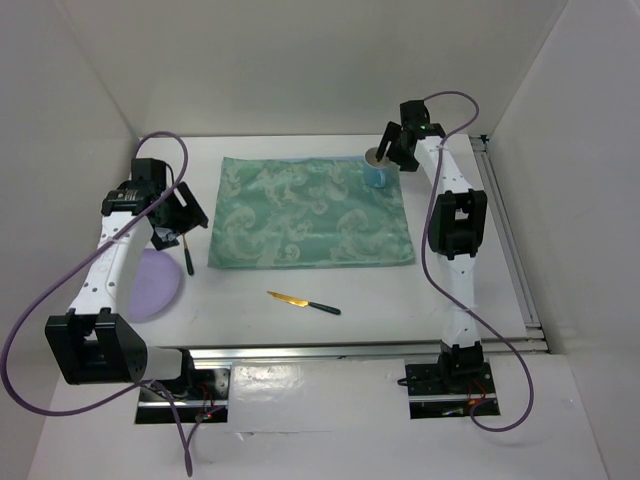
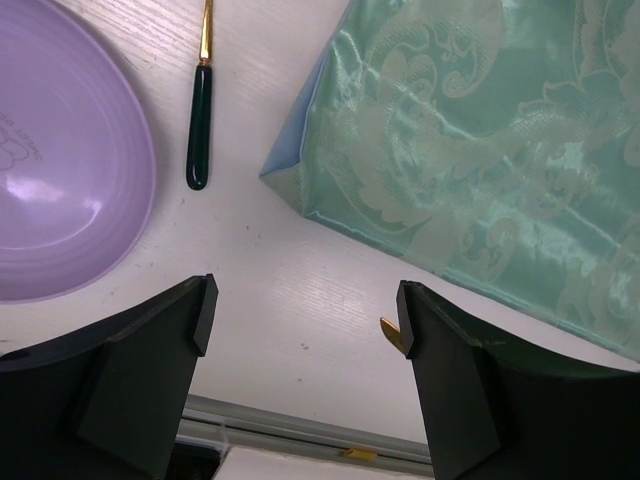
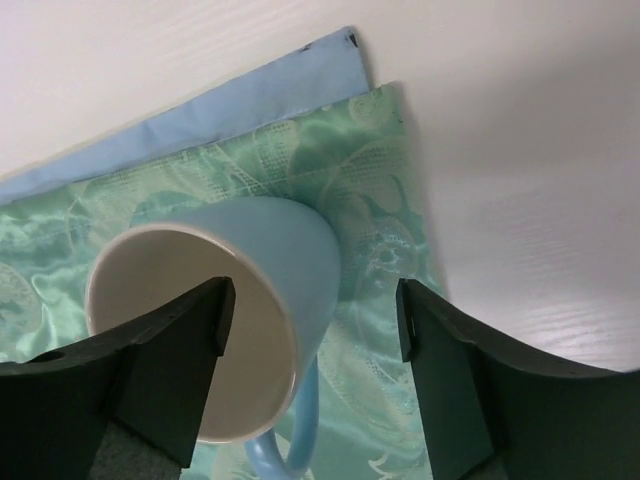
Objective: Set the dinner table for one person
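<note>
Okay, we see white dinner table (image 1: 400, 300), white walls (image 1: 300, 60). Our left gripper (image 2: 305, 300) gapes empty, left of teal placemat (image 1: 310, 210). The right gripper (image 3: 315, 300), jaws apart, straddles blue mug (image 3: 295, 250) on placemat's far-right corner.

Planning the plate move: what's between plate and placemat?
A dark-handled utensil lies on bare table between the plate and the placemat, touching neither. The left wrist view shows it best.
</note>
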Controlling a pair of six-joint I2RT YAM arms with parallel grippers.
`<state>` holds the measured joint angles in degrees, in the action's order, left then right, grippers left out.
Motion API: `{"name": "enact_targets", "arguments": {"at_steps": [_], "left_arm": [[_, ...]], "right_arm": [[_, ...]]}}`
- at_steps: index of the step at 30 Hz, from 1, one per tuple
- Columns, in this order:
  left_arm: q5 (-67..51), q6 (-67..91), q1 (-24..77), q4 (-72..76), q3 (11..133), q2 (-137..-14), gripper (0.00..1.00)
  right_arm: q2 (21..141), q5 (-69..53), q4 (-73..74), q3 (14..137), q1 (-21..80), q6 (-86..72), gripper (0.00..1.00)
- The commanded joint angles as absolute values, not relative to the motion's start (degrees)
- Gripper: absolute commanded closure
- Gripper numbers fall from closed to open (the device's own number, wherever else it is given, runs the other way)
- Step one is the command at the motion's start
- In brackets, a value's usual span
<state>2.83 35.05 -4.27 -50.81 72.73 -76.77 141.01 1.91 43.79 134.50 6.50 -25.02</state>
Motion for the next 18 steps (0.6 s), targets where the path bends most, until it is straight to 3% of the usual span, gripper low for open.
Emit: {"name": "enact_targets", "arguments": {"at_steps": [1, 7, 10, 18], "left_arm": [[3.0, 37.4, -5.0, -51.2, 72.0, -75.2, 0.09], [10.0, 38.5, -13.3, -52.9, 69.4, -75.9, 0.09], [11.8, 39.2, -21.2, -53.9, 66.5, -76.6, 0.09], [2.8, 42.4, -38.5, -49.1, 54.1, -72.3, 0.09]], "right_arm": [[136.0, 0.2, 41.1, 136.9, 7.3, -25.1, 0.20], [126.1, -5.0, 39.2, 134.4, 7.9, -24.6, 0.04], [119.5, -3.5, 37.3, 128.8, 9.6, -23.8, 0.01], [109.0, -5.0, 35.9, 115.1, 10.7, -22.7, 0.01]]}}
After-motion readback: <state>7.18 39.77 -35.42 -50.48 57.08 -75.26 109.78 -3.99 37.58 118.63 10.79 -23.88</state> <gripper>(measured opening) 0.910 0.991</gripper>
